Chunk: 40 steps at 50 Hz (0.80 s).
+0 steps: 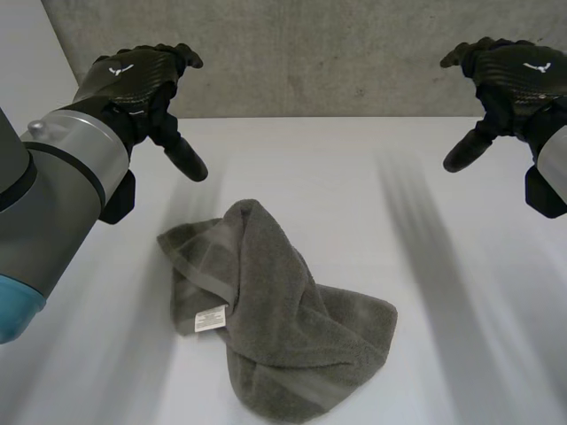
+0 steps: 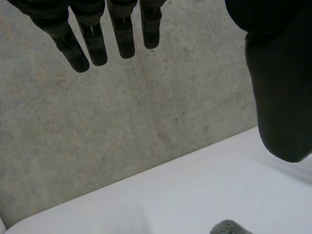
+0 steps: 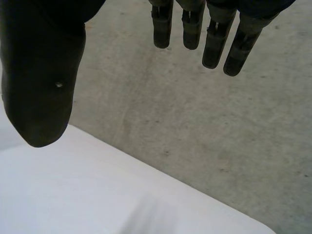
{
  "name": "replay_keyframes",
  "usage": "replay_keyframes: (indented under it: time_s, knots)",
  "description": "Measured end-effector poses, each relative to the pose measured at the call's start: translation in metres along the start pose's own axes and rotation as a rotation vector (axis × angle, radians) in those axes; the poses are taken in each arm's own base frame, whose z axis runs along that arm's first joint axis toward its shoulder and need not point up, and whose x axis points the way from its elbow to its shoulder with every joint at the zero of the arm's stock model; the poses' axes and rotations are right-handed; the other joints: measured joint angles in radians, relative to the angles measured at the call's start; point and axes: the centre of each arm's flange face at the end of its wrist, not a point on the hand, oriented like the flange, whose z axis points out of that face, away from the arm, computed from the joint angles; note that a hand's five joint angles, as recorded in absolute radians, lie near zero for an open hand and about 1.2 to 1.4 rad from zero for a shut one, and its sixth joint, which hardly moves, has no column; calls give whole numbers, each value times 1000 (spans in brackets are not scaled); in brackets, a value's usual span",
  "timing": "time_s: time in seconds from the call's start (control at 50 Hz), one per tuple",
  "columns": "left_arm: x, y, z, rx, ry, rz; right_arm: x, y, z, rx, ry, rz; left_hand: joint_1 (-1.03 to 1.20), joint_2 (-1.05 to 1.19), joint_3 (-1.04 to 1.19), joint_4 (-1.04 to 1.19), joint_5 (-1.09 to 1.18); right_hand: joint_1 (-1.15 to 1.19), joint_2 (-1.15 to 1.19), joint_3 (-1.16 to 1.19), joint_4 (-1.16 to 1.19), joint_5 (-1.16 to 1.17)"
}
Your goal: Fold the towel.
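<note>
Your white table (image 1: 372, 168) runs back to a concrete wall (image 1: 310, 53), and there is bare surface on both sides of the towel (image 1: 275, 319). The grey towel lies crumpled at the near middle, its corners lost in the folds. The left hand (image 1: 142, 84) and right hand (image 1: 509, 75) hang near the far edge, well apart from it, fingers straight and empty. A small white label (image 1: 211, 319) shows on the towel's left side.
</note>
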Motion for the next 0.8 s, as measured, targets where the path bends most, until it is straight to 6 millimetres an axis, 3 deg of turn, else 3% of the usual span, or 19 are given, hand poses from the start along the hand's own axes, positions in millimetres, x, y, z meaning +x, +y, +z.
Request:
replay_keyframes:
  time_s: [0.06,0.16,0.22,0.34,0.54,0.58,0.6,0.7,0.76,0.8]
  knots:
    - [0,4,0,-14,4,5,-6,6,-1,-28,-54,-29,-2,-2,-2,-2,-3,0,0,0,0,0]
    - [-1,27,-1,-90,12,30,-30,39,-17,-180,-263,-139,-2,-2,-2,-2,-15,0,0,0,0,0]
    - [-2,47,0,-152,21,47,-47,61,-30,-254,-387,-187,-2,-2,-2,-2,-16,0,0,0,0,0]
    - [1,108,6,-311,88,95,-83,111,-64,-309,-588,-261,-2,-2,-2,-2,-17,0,0,0,0,0]
    - [7,174,24,-398,137,145,-103,159,-88,-311,-656,-274,4,8,11,2,6,55,37,36,35,53]
    - [7,183,27,-407,137,149,-105,167,-89,-333,-664,-270,80,82,93,74,85,172,145,147,143,173]
    - [8,188,28,-412,136,151,-106,172,-89,-347,-664,-267,187,170,186,168,180,325,319,316,311,348]
    - [7,199,32,-429,121,157,-105,182,-81,-386,-634,-257,907,896,927,924,899,1045,1044,1022,1032,1058]
    - [4,195,32,-424,96,159,-100,178,-72,-378,-581,-251,1116,1149,1188,1159,1148,1056,1049,1053,1083,1086]
    - [0,185,31,-404,66,158,-92,168,-59,-350,-512,-241,1124,1207,1260,1213,1201,1056,1049,1053,1083,1086]
